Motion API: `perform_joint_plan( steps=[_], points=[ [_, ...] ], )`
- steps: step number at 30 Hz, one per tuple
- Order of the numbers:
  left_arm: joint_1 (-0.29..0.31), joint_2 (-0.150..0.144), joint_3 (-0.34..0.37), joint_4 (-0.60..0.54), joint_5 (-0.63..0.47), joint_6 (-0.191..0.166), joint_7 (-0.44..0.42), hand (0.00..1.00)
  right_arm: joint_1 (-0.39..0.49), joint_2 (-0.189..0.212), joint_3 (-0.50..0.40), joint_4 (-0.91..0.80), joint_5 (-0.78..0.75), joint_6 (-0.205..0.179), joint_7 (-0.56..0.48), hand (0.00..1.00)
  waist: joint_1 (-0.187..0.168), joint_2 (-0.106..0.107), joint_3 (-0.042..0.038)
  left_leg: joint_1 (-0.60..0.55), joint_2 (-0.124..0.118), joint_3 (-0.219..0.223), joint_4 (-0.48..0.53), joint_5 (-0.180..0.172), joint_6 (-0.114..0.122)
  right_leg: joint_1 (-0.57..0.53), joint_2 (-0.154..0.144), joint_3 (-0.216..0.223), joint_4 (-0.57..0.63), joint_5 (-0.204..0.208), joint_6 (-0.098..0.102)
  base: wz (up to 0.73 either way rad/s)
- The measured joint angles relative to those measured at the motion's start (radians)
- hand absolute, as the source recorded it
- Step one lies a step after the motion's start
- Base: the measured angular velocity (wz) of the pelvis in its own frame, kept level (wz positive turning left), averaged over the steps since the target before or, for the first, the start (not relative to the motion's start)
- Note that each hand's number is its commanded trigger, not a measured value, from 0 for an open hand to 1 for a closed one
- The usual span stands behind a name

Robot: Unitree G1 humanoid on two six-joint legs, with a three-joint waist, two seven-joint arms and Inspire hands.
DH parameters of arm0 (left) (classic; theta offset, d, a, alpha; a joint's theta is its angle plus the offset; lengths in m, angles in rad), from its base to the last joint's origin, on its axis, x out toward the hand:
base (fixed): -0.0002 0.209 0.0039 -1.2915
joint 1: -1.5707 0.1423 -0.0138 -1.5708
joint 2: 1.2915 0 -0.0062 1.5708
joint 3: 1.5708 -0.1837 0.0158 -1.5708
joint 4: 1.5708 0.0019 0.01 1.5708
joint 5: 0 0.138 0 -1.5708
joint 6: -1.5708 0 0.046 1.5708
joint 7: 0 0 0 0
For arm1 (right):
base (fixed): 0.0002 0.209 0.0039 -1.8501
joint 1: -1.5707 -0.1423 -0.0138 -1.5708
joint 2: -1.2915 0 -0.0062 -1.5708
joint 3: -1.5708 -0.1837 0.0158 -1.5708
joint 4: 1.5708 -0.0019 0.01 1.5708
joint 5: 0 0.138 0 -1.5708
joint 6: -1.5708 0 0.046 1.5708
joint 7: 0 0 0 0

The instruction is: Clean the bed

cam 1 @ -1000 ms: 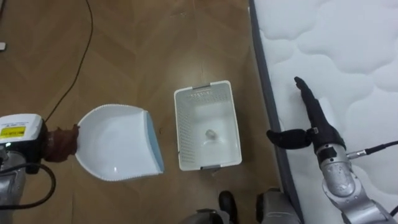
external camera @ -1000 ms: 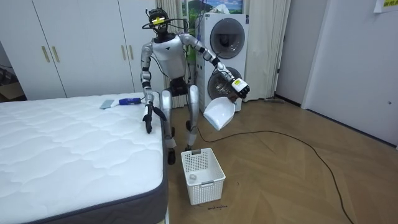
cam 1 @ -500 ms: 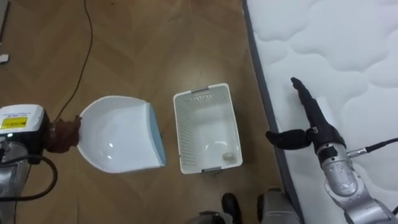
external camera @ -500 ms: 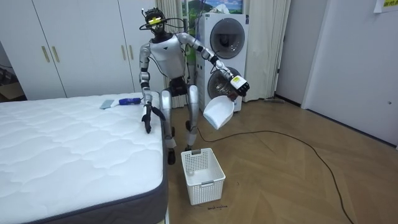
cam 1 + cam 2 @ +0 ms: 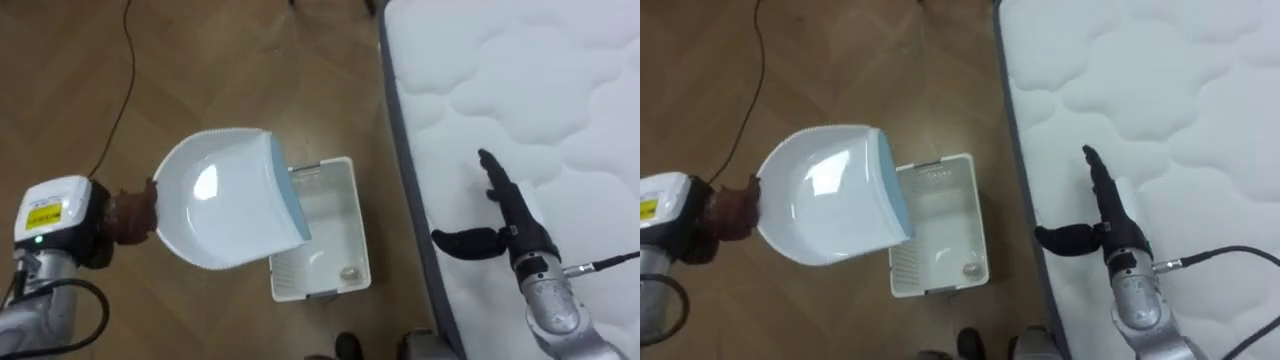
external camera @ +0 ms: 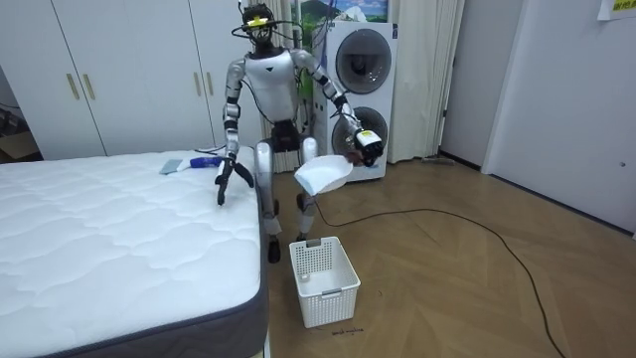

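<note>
Bed [image 5: 520, 80] edge: my left hand [image 5: 92, 232] grips the dustpan [image 5: 225, 200], now swung above the basket [image 5: 347, 225]; right hand [image 5: 516, 232] stays flat, empty.

The right robot hand [image 5: 512, 222] points forward, fingers straight and together, thumb spread out to its left. The left arm is raised, its left robot hand [image 5: 128, 213] pointing rightward.

Its arms are silver, its right robot hand [image 5: 515, 235] is black, and its left wrist has a white, yellow-stickered box.
</note>
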State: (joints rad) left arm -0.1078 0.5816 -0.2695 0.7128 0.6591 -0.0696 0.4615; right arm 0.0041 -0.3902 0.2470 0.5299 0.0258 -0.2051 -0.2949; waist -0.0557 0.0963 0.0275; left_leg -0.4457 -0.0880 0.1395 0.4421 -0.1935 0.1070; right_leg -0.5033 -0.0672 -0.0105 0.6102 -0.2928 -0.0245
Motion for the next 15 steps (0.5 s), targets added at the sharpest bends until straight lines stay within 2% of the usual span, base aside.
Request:
perform_joint_plan(
  steps=[1,3,4,5,6,7,8,9,11,12,13,14,15],
  points=[
    [0.016,-0.01,0.001,-0.012,-0.001,-0.016,0.002,1.0,0.017,0.002,-0.005,0.0,0.016,0.002,-0.003,0.0,0.005,-0.007,-0.0011,0.032,0.011,0.008,-0.017,-0.003,-0.001,0.035,0.015,0.011,-0.037,0.015,0.002,-0.43],
    [0.041,-0.034,0.011,-0.046,-0.024,-0.024,0.001,1.0,0.036,0.003,-0.02,-0.007,0.021,0.002,-0.014,0.0,0.004,-0.009,-0.0029,0.072,0.02,0.01,-0.034,-0.009,0.0,0.081,0.026,0.019,-0.08,0.03,0.006,-0.35],
    [0.05,-0.055,0.031,-0.077,-0.04,-0.029,0.001,1.0,0.056,0.01,-0.05,-0.023,0.022,0.003,-0.014,0.0,0.005,-0.01,-0.0029,0.092,0.026,0.012,-0.036,-0.016,0.003,0.106,0.033,0.021,-0.101,0.037,0.009,-0.29],
    [0.067,-0.078,0.056,-0.108,-0.039,-0.035,0.002,1.0,0.077,0.016,-0.071,-0.037,0.021,0.008,-0.012,0.0,0.009,-0.022,-0.0097,0.121,0.029,0.029,-0.052,-0.017,0.004,0.123,0.035,0.025,-0.116,0.042,0.011,-0.39],
    [0.079,-0.087,0.069,-0.121,-0.039,-0.038,0.002,1.0,0.085,0.018,-0.074,-0.043,0.021,0.011,-0.013,0.0,0.018,-0.03,-0.0145,0.14,0.033,0.047,-0.062,-0.019,0.005,0.131,0.035,0.022,-0.119,0.045,0.011,-0.78],
    [0.113,-0.103,0.095,-0.159,-0.038,-0.039,0.002,1.0,0.098,0.02,-0.075,-0.055,0.018,0.013,-0.009,0.0,0.038,-0.04,-0.0192,0.175,0.048,0.081,-0.07,-0.031,0.002,0.15,0.037,0.0,-0.131,0.06,0.004,-1.08],
    [0.161,-0.122,0.127,-0.205,-0.038,-0.039,0.002,1.0,0.109,0.025,-0.075,-0.079,0.015,0.025,-0.007,0.0,0.047,-0.045,-0.0209,0.207,0.063,0.11,-0.069,-0.044,0.002,0.175,0.043,-0.026,-0.149,0.073,-0.002,-1.18],
    [0.177,-0.132,0.139,-0.222,-0.039,-0.039,0.002,1.0,0.115,0.026,-0.075,-0.092,0.015,0.028,-0.008,0.0,0.057,-0.049,-0.0218,0.224,0.07,0.13,-0.072,-0.048,0.001,0.183,0.044,-0.04,-0.155,0.079,-0.006,-1.31],
    [0.199,-0.164,0.152,-0.246,-0.064,-0.041,0.002,1.0,0.127,0.039,-0.072,-0.116,0.028,0.034,-0.007,0.0,0.088,-0.053,-0.0215,0.299,0.102,0.23,-0.1,-0.064,-0.001,0.234,0.033,-0.177,-0.212,0.12,-0.03,-1.52],
    [0.198,-0.172,0.152,-0.255,-0.087,-0.042,0.002,1.0,0.127,0.051,-0.071,-0.116,0.036,0.034,-0.004,0.0,0.096,-0.055,-0.0231,0.327,0.12,0.294,-0.126,-0.066,0.0,0.255,0.033,-0.23,-0.232,0.145,-0.03,-1.34],
    [0.196,-0.173,0.153,-0.262,-0.101,-0.045,0.002,1.0,0.123,0.056,-0.071,-0.116,0.037,0.034,-0.002,0.0,0.106,-0.056,-0.0219,0.335,0.131,0.342,-0.137,-0.068,0.001,0.258,0.028,-0.254,-0.218,0.139,-0.019,-1.13],
    [0.177,-0.186,0.154,-0.263,-0.106,-0.05,0.002,1.0,0.128,0.059,-0.074,-0.114,0.043,0.035,-0.005,0.0,0.109,-0.061,-0.021,0.365,0.139,0.44,-0.164,-0.068,0.001,0.261,0.005,-0.271,-0.13,0.109,0.015,-0.78],
    [0.166,-0.196,0.154,-0.264,-0.106,-0.056,0.002,1.0,0.131,0.057,-0.075,-0.113,0.049,0.037,-0.013,0.0,0.119,-0.063,-0.0219,0.381,0.139,0.478,-0.181,-0.065,0.0,0.268,-0.008,-0.272,-0.084,0.089,0.021,-1.13]
  ],
)
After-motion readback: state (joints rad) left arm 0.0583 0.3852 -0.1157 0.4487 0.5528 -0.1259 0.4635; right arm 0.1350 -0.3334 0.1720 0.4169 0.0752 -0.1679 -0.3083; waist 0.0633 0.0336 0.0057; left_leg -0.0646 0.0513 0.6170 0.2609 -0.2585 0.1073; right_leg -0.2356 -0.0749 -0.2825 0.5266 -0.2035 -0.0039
